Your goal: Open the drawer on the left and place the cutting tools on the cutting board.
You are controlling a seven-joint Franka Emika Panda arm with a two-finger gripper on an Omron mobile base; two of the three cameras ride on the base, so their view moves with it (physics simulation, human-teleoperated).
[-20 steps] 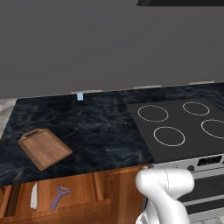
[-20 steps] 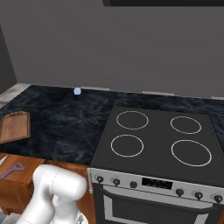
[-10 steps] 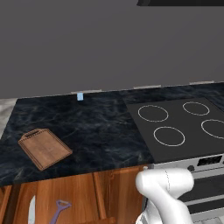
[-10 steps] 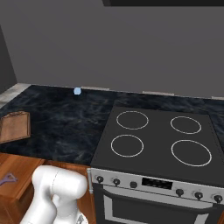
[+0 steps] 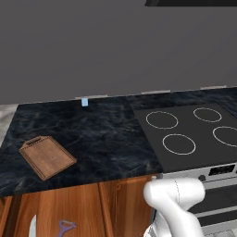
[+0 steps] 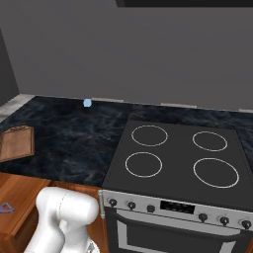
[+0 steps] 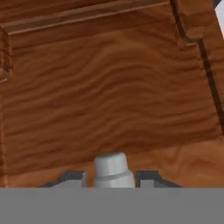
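Drawer [image 5: 69,208] pulled open under the dark counter [image 5: 102,134], knife [image 5: 32,227] and purple peeler [image 5: 65,227] lying inside, cutting board [image 5: 47,156] bare on top, gripper [image 7: 111,177] jaws straddling the silver handle [image 7: 112,168], grip or release unclear.

The arm [image 5: 175,203] was glossy white, a fat rounded cylinder capped smooth at the end, with dark grey fingers [image 7: 70,178] flanking a pale grey stud.
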